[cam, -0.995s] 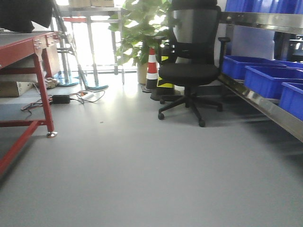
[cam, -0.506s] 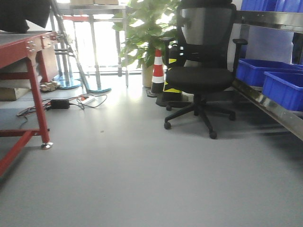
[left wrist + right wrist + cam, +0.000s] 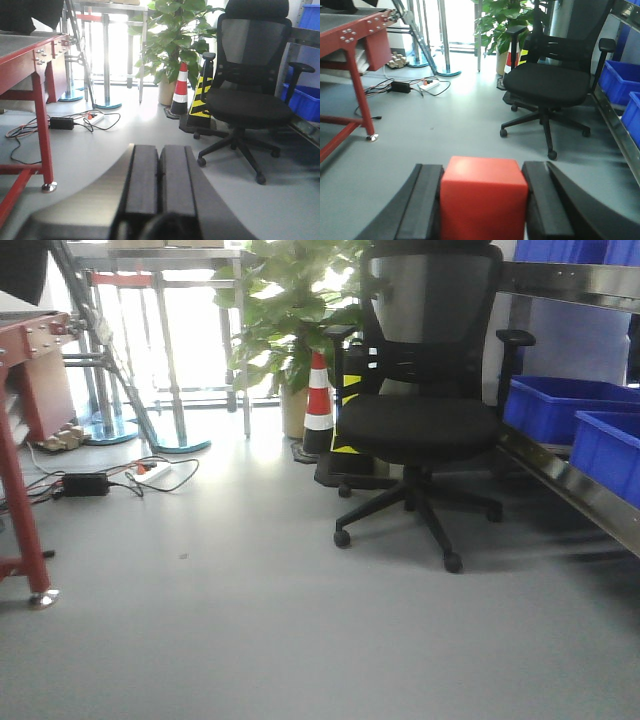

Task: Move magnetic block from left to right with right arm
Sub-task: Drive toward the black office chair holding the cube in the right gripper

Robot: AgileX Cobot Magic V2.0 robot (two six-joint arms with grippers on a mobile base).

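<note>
The magnetic block (image 3: 483,197) is a plain red cube filling the bottom middle of the right wrist view. My right gripper (image 3: 483,172) is shut on it, one black finger pressed to each side face, and it hangs above the grey floor. In the left wrist view my left gripper (image 3: 159,150) is shut with its two dark pads pressed together and nothing between them. Neither gripper nor the block shows in the front view.
A black office chair (image 3: 425,420) stands ahead on the right, beside a shelf rail with blue bins (image 3: 565,405). A red-framed table (image 3: 22,440) is at the left. A striped traffic cone (image 3: 318,390), a potted plant (image 3: 290,310) and floor cables (image 3: 100,480) lie further back.
The front view has closed in on the chair and swung rightward: the chair looms larger and the red table has slid toward the left edge.
</note>
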